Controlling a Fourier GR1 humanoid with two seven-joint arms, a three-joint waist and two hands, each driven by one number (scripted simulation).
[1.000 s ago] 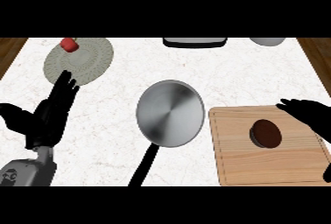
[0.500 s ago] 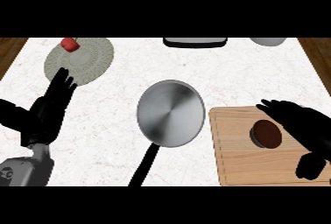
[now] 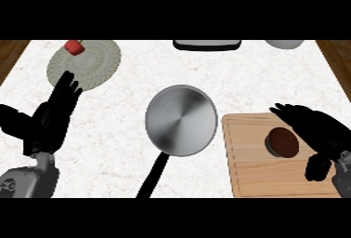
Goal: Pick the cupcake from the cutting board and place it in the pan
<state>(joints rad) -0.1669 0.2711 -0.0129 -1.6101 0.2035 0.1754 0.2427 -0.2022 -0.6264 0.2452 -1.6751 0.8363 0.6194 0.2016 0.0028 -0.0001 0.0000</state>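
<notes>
A steel pan (image 3: 182,121) sits at mid-counter, its dark handle (image 3: 155,173) pointing toward the robot. Just right of the pan lies a wooden cutting board (image 3: 252,173), and on it, near the middle, stands the brown cupcake (image 3: 282,142). The right hand (image 3: 319,134) hangs at the cupcake's far side from the pan, fingers spread wide and arched above the board, thumb low, holding nothing; whether it touches the cupcake cannot be told. Well left of the pan, the left hand (image 3: 47,122) rests open with fingers up. Beyond the pan to the left, a pale plate (image 3: 89,65) bears a small red object (image 3: 74,46).
</notes>
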